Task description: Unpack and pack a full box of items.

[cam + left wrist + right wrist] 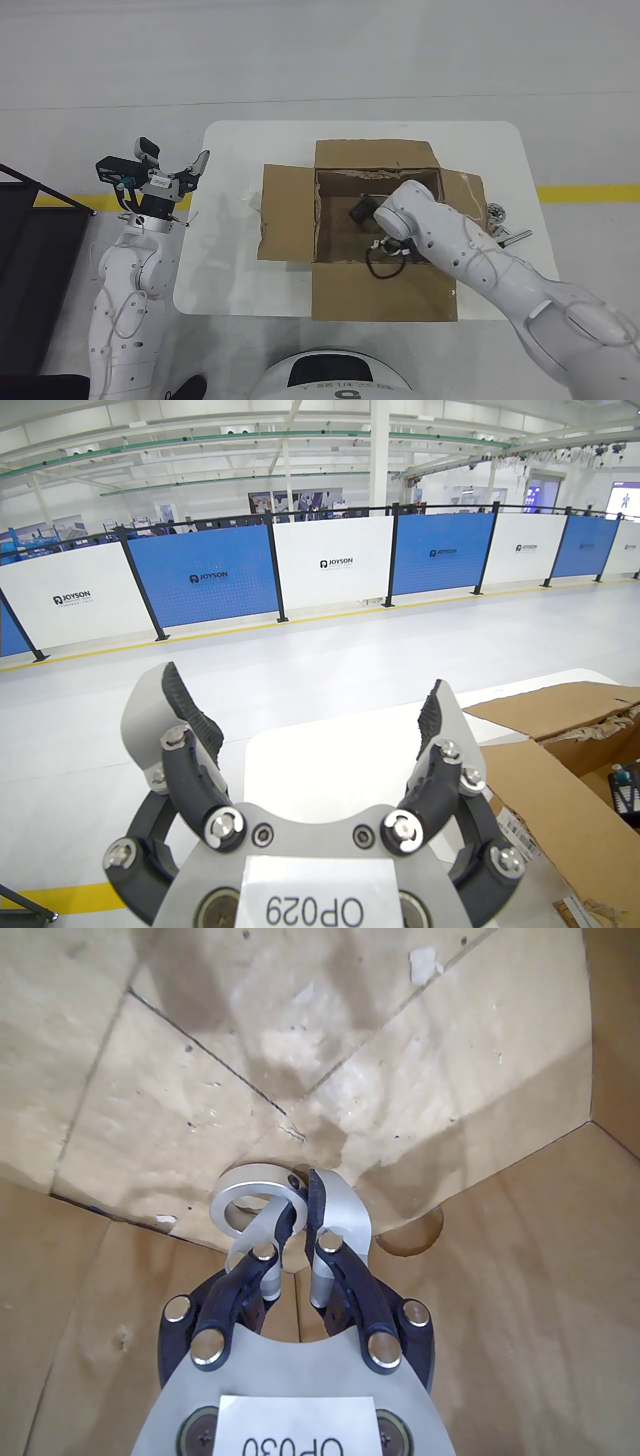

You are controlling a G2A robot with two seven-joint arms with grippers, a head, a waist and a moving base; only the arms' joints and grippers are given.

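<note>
Right gripper (pixel 303 1193), white-labelled, pinches a metal ring (pixel 250 1178) inside the cardboard box (pixel 150 1078).

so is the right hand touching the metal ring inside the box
Touching. The right wrist view shows the right hand pinching the metal ring by its wall, one finger through its hole and one outside.

Cardboard and metal
The box (pixel 400 1053) is shown as rough, scuffed, matt brown cardboard; the ring (pixel 250 1188) is finished in smooth, satin-bright metal.
</note>
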